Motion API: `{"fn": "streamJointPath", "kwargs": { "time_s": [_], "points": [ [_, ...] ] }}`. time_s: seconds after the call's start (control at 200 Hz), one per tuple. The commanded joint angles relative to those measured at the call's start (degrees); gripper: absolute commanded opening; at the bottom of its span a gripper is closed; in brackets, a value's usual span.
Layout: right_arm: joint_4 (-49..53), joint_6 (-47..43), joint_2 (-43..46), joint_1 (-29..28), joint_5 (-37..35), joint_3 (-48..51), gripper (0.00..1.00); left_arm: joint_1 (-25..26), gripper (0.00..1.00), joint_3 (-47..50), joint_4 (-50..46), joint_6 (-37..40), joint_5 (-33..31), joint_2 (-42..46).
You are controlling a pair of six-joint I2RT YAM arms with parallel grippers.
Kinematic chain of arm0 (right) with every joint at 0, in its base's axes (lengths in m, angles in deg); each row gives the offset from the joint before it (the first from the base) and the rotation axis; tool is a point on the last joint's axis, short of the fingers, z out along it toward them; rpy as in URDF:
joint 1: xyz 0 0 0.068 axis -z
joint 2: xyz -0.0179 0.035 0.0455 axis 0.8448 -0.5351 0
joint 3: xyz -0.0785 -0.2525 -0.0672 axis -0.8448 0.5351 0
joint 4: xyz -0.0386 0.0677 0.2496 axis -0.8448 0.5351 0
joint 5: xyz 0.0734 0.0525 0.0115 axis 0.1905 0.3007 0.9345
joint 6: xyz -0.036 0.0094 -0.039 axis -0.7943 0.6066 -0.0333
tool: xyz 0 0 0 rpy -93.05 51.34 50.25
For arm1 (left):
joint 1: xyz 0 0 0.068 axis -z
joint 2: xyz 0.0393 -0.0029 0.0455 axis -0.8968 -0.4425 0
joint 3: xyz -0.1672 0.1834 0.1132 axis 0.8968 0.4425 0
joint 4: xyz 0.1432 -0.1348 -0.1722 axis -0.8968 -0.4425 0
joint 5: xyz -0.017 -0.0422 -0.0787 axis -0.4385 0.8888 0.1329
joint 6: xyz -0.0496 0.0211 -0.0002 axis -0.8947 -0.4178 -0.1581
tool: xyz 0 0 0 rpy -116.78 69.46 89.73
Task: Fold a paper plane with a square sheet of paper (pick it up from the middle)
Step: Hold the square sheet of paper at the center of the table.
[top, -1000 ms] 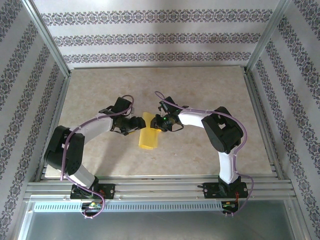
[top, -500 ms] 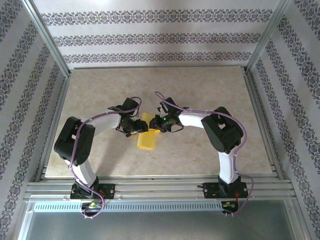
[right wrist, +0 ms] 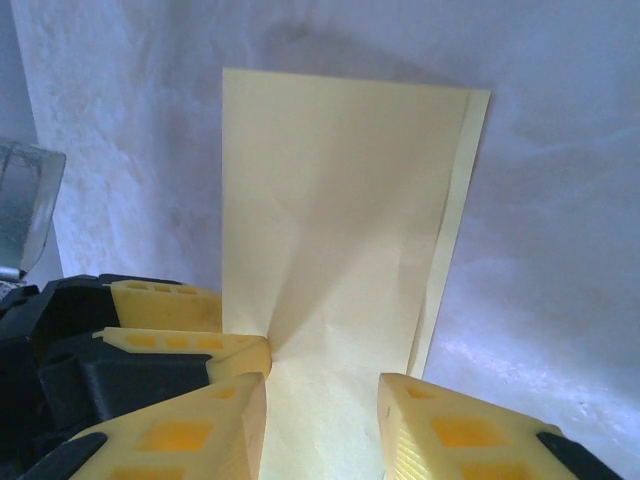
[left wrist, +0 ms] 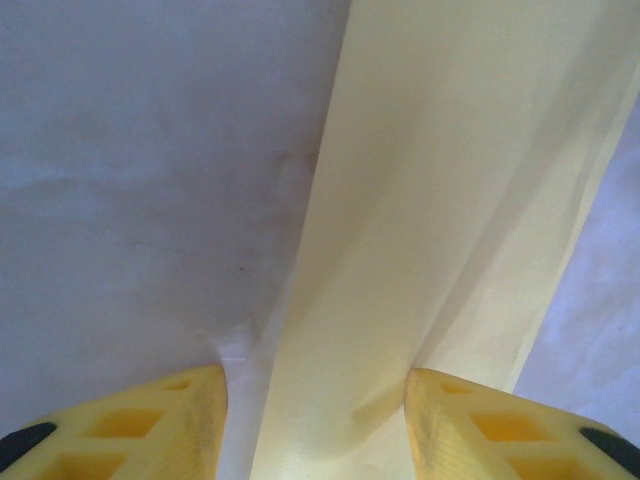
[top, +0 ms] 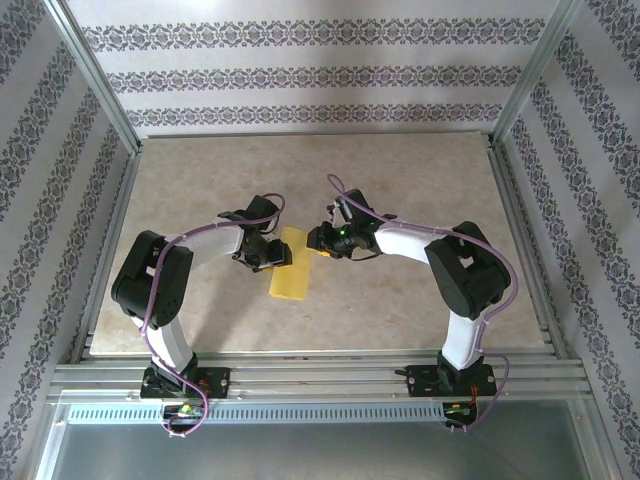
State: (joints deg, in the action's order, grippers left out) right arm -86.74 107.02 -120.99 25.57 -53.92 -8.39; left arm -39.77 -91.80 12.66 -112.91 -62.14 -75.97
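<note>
L pincer [left wrist: 315, 380]: jaws apart, astride a raised hump in the paper [top: 290, 272]. One finger [left wrist: 470, 425] touches the hump; the other [left wrist: 140, 430] has a sliver of table [top: 420, 190] beside it, so no firm clamp seen.

R pincer [right wrist: 322, 385]: jaws also apart, not clenched. One end of the paper lies btwn its fingers, and creases fan out from a pinched spot near L pincer's tips.

Top view: paper is folded to a long yellow strip, lying mid-table. Both pincers meet at its far half, L from the left side, R from the right. The free end points twd the arm bases.
</note>
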Motion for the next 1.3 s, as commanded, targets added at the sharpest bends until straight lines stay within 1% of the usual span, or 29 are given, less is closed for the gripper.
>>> {"fn": "streamJointPath", "kwargs": {
  "time_s": [0.0, 0.155, 0.315, 0.475, 0.555, 0.74, 0.984, 1.299],
  "points": [
    [-0.88, -0.27, 0.51, -0.08, -1.19, 1.44, 0.36, 0.64, 0.5, -0.48, -2.19, -1.33, -2.58, -0.61],
    [-0.96, 0.35, 0.39, -0.27, -2.19, 2.11, 0.35, 0.57, 0.5, 0.0, -1.02, -1.45, -0.86, -1.13],
    [-1.35, 0.91, 2.57, 0.07, -4.53, 3.68, 0.36, 0.64, 0.51, 0.43, -2.28, 2.0, -0.27, -1.71],
    [-2.36, 0.87, 5.39, 0.48, -6.23, 5.03, 0.42, 0.67, 0.52, 0.8, -2.42, 4.45, 1.19, -2.89],
    [-2.63, 1.33, 5.77, 0.69, -6.46, 5.29, 0.43, 0.61, 0.52, 0.95, -2.39, 5.0, 0.89, -3.6],
    [-2.9, 1.98, 5.52, 0.8, -6.47, 5.31, 0.43, 0.67, 0.52, 1.29, -2.46, 4.67, 0.6, -4.44],
    [-3.03, 2.29, 4.64, 0.7, -6.55, 5.29, 0.44, 0.82, 0.54, 1.21, -3.23, 2.26, -0.89, -6.38],
    [-2.99, 2.31, 3.71, 0.7, -6.37, 5.04, 0.44, 2.39, 0.57, 0.44, -4.92, 1.49, -2.94, -8.51]
  ]
}}
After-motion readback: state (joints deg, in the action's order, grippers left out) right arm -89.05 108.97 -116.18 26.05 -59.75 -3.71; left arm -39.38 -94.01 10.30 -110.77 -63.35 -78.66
